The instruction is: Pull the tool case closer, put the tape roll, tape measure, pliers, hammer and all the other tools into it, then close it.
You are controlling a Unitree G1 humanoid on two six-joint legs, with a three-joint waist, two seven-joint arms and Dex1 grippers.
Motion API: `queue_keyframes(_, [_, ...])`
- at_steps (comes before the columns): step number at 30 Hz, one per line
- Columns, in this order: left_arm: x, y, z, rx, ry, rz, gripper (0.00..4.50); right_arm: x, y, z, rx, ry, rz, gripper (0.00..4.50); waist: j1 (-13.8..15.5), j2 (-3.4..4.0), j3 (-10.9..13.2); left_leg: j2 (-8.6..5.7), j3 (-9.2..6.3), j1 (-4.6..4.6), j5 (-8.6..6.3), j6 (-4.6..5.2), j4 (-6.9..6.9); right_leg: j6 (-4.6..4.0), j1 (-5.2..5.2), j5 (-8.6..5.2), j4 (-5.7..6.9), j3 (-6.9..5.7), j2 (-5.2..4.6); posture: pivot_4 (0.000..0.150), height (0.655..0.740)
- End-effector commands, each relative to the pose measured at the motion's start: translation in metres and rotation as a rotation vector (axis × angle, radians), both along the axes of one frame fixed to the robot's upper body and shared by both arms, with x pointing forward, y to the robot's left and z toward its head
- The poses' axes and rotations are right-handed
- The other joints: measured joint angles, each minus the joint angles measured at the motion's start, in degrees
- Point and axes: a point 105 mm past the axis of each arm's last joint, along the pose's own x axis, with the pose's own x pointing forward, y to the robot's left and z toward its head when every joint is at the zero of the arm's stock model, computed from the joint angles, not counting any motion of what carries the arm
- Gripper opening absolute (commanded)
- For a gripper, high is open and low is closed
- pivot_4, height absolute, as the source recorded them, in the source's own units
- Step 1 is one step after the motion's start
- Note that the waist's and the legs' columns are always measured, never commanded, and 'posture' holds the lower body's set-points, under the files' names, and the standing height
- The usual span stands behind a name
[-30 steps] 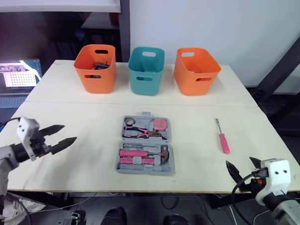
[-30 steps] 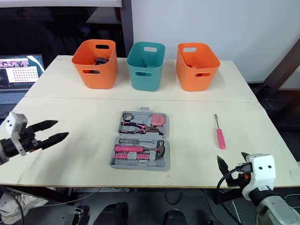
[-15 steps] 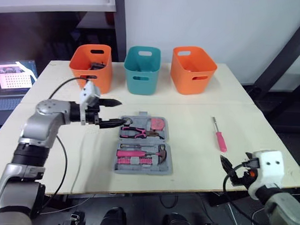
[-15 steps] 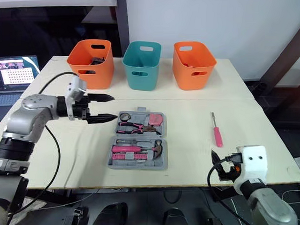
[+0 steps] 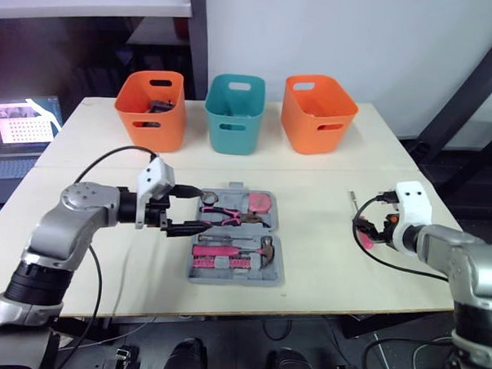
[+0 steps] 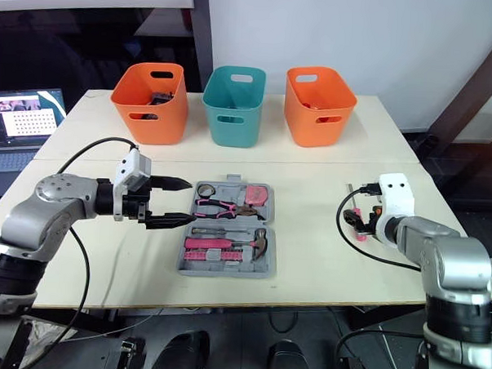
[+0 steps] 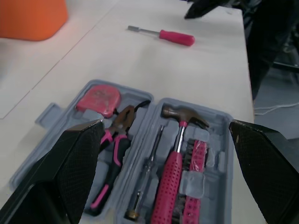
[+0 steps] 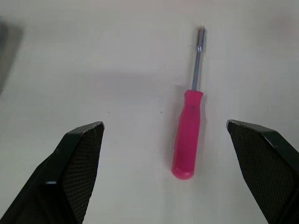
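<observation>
While the grey tool case (image 6: 224,272) lies open at the middle of the table (image 5: 324,270), its half toward the bins holds the pliers (image 7: 114,135) and pink tape measure (image 7: 98,98). The other half holds the hammer (image 7: 175,158), a slim screwdriver (image 7: 149,163) and a strip of bits (image 7: 198,156). A small ring (image 5: 210,199) sits at the case's far left corner, too small to identify.

Behind stand a left orange bin (image 5: 150,107) with something dark inside, a teal bin (image 5: 236,115) and a right orange bin (image 5: 318,114), whose insides I cannot make out.

The left gripper (image 6: 184,202), fingers spread, has edged nearer along the case's left side. The right gripper (image 8: 164,125) has moved in from the table's front edge, and its parted fingers now straddle the pink screwdriver (image 8: 187,140), which lies well right of the case, where it was before.
</observation>
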Motion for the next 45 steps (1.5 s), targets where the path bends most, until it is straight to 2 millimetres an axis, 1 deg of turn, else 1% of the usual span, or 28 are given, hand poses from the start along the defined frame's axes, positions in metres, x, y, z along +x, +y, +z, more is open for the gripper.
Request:
queue_keyframes(1, [-0.006, 0.004, 0.014, -0.018, -0.058, 0.03, 4.5, 0.018, -0.016, -0.002, -0.015, 0.009, -0.028, 4.45, 0.09, 0.01, 0.02, 0.0, 0.01, 0.0, -0.01, 0.01, 0.02, 0.0, 0.0, 0.0, 0.01, 0.01, 0.0, 0.15, 0.74])
queue_keyframes(4, [-0.011, 0.008, 0.014, -0.024, -0.063, 0.064, 4.5, 0.032, -0.019, -0.014, -0.018, 0.042, -0.015, 4.45, -0.12, 0.02, 0.03, 0.0, 0.01, 0.01, -0.01, 0.02, 0.03, 0.04, 0.0, 0.02, 0.02, 0.0, 0.01, 0.15, 0.74])
queue_keyframes(8, [-0.017, 0.014, 0.01, -0.016, -0.063, 0.1, 4.5, 0.049, -0.02, -0.029, -0.029, 0.071, 0.003, 4.45, -0.31, 0.06, 0.05, 0.0, 0.0, 0.02, -0.01, 0.01, 0.02, 0.19, -0.01, 0.1, 0.04, 0.0, 0.01, 0.15, 0.74])
queue_keyframes(11, [-0.018, 0.014, 0.011, -0.023, -0.069, 0.117, 4.5, 0.06, -0.021, -0.033, -0.036, 0.074, 0.002, 4.45, -0.3, 0.07, 0.07, 0.0, 0.01, 0.03, -0.01, 0.01, 0.04, 0.21, 0.0, 0.11, 0.06, 0.0, 0.02, 0.15, 0.74])
queue_keyframes(14, [-0.019, 0.016, 0.012, -0.026, -0.073, 0.132, 4.5, 0.072, -0.017, -0.032, -0.028, 0.061, 0.008, 4.45, -0.33, 0.13, 0.11, 0.0, 0.01, 0.02, -0.01, 0.01, 0.04, 0.22, 0.0, 0.11, 0.06, 0.01, 0.03, 0.15, 0.74])
queue_keyframes(17, [-0.019, 0.02, 0.011, -0.015, -0.077, 0.148, 4.5, 0.078, -0.012, -0.036, -0.024, 0.067, 0.007, 4.45, -0.3, 0.15, 0.12, 0.0, 0.01, 0.02, -0.01, 0.01, 0.03, 0.24, 0.0, 0.12, 0.06, 0.0, 0.03, 0.15, 0.74])
queue_keyframes(20, [-0.019, 0.023, 0.012, -0.013, -0.082, 0.164, 4.5, 0.079, -0.011, -0.044, -0.008, 0.09, -0.006, 4.45, -0.27, 0.16, 0.12, 0.0, 0.01, 0.03, -0.01, 0.01, 0.02, 0.25, 0.0, 0.13, 0.07, 0.0, 0.04, 0.15, 0.74])
queue_keyframes(22, [-0.02, 0.022, 0.012, -0.013, -0.082, 0.16, 4.5, 0.078, -0.009, -0.05, 0.001, 0.11, -0.01, 3.91, -0.24, 0.16, 0.12, 0.0, 0.02, 0.03, -0.01, 0.01, 0.04, 0.25, 0.01, 0.13, 0.07, 0.0, 0.04, 0.15, 0.74])
queue_keyframes(23, [-0.021, 0.022, 0.012, -0.01, -0.083, 0.161, 4.5, 0.078, -0.008, -0.052, 0.005, 0.115, -0.01, 3.56, -0.32, 0.16, 0.12, 0.0, 0.02, 0.03, -0.01, 0.0, 0.04, 0.26, 0.02, 0.13, 0.06, 0.0, 0.04, 0.15, 0.74])
queue_keyframes(24, [-0.02, 0.024, 0.013, -0.009, -0.085, 0.167, 4.5, 0.078, -0.007, -0.054, 0.011, 0.122, -0.014, 3.15, -0.36, 0.16, 0.12, 0.0, 0.03, 0.04, -0.01, 0.0, 0.05, 0.27, 0.05, 0.14, 0.06, 0.01, 0.04, 0.15, 0.74])
queue_keyframes(26, [-0.021, 0.025, 0.013, -0.007, -0.087, 0.173, 4.5, 0.076, -0.004, -0.059, 0.025, 0.138, -0.016, 2.14, -0.39, 0.16, 0.12, 0.0, 0.02, 0.08, -0.01, 0.0, 0.06, 0.29, 0.08, 0.15, 0.06, 0.01, 0.04, 0.15, 0.74])
queue_keyframes(27, [-0.021, 0.025, 0.013, -0.006, -0.087, 0.174, 4.5, 0.076, -0.002, -0.06, 0.031, 0.144, -0.016, 1.71, -0.4, 0.16, 0.12, 0.0, 0.02, 0.09, -0.01, 0.0, 0.05, 0.29, 0.09, 0.15, 0.07, 0.01, 0.04, 0.15, 0.74])
queue_keyframes(28, [-0.022, 0.025, 0.013, -0.006, -0.085, 0.174, 4.5, 0.076, -0.001, -0.06, 0.034, 0.143, -0.012, 1.07, -0.4, 0.16, 0.12, 0.01, 0.02, 0.1, -0.01, 0.0, 0.05, 0.29, 0.09, 0.15, 0.07, 0.01, 0.04, 0.15, 0.74])
queue_keyframes(30, [-0.022, 0.026, 0.012, -0.004, -0.083, 0.175, 4.5, 0.077, 0.002, -0.058, 0.044, 0.14, -0.002, 0.38, -0.42, 0.16, 0.12, 0.01, 0.02, 0.11, -0.01, 0.0, 0.05, 0.29, 0.09, 0.15, 0.07, 0.01, 0.04, 0.15, 0.74])
queue_keyframes(33, [-0.021, 0.026, 0.013, -0.008, -0.081, 0.174, 4.5, 0.077, 0.001, -0.054, 0.051, 0.146, 0.002, 0.38, -0.41, 0.16, 0.12, 0.01, 0.02, 0.11, -0.01, 0.0, 0.05, 0.29, 0.1, 0.15, 0.07, 0.01, 0.04, 0.15, 0.74])
queue_keyframes(35, [-0.021, 0.026, 0.013, -0.007, -0.078, 0.172, 4.5, 0.076, 0.004, -0.051, 0.06, 0.16, 0.021, 0.38, -0.4, 0.16, 0.12, 0.01, 0.02, 0.11, -0.01, 0.0, 0.04, 0.29, 0.1, 0.15, 0.07, 0.01, 0.04, 0.15, 0.74])
queue_keyframes(38, [-0.021, 0.029, 0.011, -0.001, -0.072, 0.176, 4.5, 0.071, 0.015, -0.042, 0.087, 0.173, 0.05, 0.38, -0.34, 0.16, 0.12, 0.01, 0.02, 0.11, -0.01, 0.0, 0.04, 0.29, 0.09, 0.15, 0.09, 0.01, 0.05, 0.15, 0.74])
queue_keyframes(41, [-0.023, 0.029, 0.009, 0.0, -0.06, 0.176, 4.5, 0.056, 0.041, -0.032, 0.125, 0.172, 0.089, 0.38, -0.16, 0.17, 0.13, 0.02, 0.0, 0.09, -0.01, 0.0, 0.01, 0.3, 0.06, 0.16, 0.13, 0.0, 0.04, 0.15, 0.74])
queue_keyframes(45, [-0.024, 0.03, 0.006, 0.001, -0.047, 0.173, 4.5, 0.027, 0.074, -0.029, 0.147, 0.176, 0.132, 0.38, -0.18, 0.18, 0.13, 0.03, -0.01, 0.09, -0.01, 0.0, 0.0, 0.31, -0.02, 0.16, 0.25, 0.0, 0.05, 0.15, 0.74])
